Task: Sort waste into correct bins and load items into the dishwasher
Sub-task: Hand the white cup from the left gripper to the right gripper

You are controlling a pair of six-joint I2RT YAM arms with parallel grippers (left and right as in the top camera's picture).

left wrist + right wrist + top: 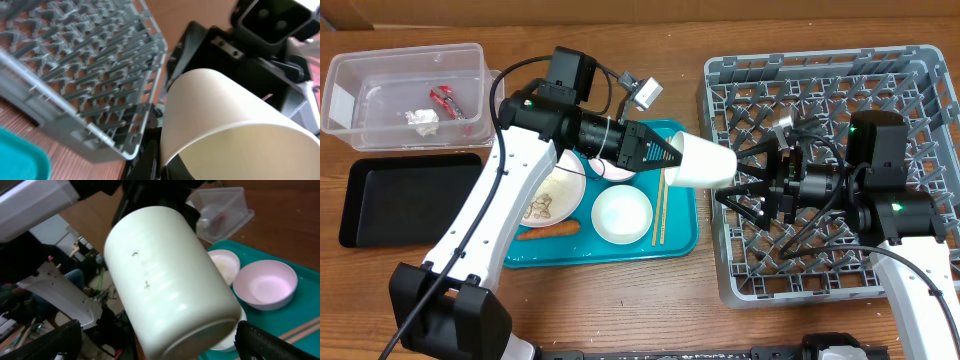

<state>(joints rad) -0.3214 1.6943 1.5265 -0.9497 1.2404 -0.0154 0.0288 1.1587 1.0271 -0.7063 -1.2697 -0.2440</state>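
The left claw (667, 155) is clamping shut on the mouth end of the small white cup (705, 162) and is holding it on its side in the air, base pointing toward the right arm. The cup is hanging over the gap between the teal tray (682, 238) and the grey dish rack (920, 90), at the rack's left wall.

The right claw (750, 178) is standing wide apart above the rack's left portion, one finger on each side of the cup's base (contact cannot be told).

On the teal tray, a white bowl (622, 215) is sitting just beside the chopsticks (659, 205), and a plate (555, 195) is lying partly under the left arm with the carrot (548, 232) along its near edge. The right wrist view is also showing a pinkish bowl (265, 285) on this tray.

At the bench's (620, 300) far left, the clear tub (380, 70) is containing the red wrapper (448, 100) and the paper wad (422, 120). The black tray (405, 200) is lying just in front of the tub.
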